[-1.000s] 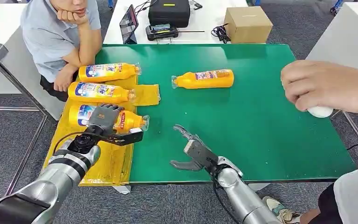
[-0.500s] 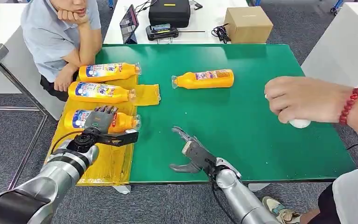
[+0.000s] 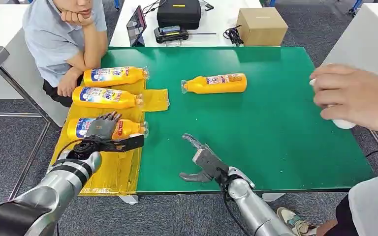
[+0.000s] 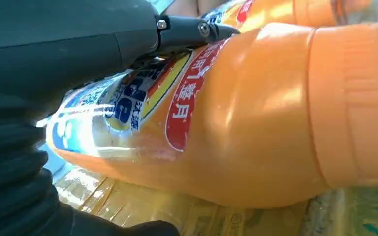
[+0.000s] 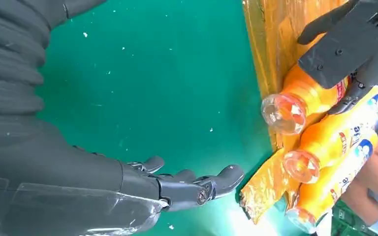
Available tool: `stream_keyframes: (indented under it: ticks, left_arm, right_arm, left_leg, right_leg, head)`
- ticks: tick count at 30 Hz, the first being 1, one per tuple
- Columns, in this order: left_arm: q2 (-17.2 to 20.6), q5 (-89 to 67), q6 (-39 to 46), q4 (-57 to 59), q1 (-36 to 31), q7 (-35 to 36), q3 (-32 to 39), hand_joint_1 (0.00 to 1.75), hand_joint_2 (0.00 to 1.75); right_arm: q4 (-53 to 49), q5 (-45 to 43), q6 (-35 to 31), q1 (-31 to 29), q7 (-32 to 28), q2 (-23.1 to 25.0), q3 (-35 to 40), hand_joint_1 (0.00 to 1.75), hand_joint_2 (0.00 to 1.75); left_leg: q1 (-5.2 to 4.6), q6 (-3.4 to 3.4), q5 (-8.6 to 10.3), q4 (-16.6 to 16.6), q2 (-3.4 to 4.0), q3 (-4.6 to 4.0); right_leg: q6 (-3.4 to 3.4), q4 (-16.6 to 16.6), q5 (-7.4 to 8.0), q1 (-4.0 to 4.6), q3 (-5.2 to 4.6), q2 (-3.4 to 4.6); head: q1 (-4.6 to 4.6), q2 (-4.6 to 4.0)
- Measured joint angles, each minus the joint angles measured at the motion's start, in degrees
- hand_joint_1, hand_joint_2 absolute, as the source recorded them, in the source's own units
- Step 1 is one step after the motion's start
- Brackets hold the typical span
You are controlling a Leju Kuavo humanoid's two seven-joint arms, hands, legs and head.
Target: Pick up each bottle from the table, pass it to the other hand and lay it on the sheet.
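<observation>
The left hand [image 3: 103,129] has lowered the third bottle [image 3: 128,129] onto the sheet [image 3: 120,172] at the table's [image 3: 275,137] left edge, fingers now open around it. Release is done. The right hand [image 3: 204,162] waits open, empty. One bottle [image 3: 215,83] remains near the far edge.

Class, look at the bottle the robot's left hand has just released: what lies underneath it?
The yellow sheet lies under the released bottle, with the left hand open above it. The bottle rests on it, partly hidden by the hand.
</observation>
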Motion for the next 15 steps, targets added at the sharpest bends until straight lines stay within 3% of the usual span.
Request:
stream_keyframes:
  ticks: [10, 15]
  left_arm:
    - [-2.67, -1.38, 21.62, -4.73, 6.12, -5.07, -0.46, 0.0, 1.75]
    - [-3.06, -4.55, 24.08, -15.16, 11.5, -6.51, -0.7, 0.0, 1.75]
  right_arm:
    - [-0.59, 0.7, -2.36, 3.84, -0.26, -0.42, -1.4, 0.0, 1.75]
    - [-1.99, 1.09, -3.39, 6.02, -0.28, -0.85, -1.84, 0.0, 1.75]
  left_leg:
    - [-0.03, 0.01, -0.01, 0.01, 0.0, -0.06]
    - [-0.02, 0.0, -0.03, 0.0, 0.01, -0.08]
  right_leg:
    - [0.0, -0.02, 0.0, -0.02, -0.04, -0.01]
    - [0.0, -0.02, -0.01, -0.01, -0.09, 0.0]
  head:
    - [0.02, 0.0]
    - [-0.02, 0.0]
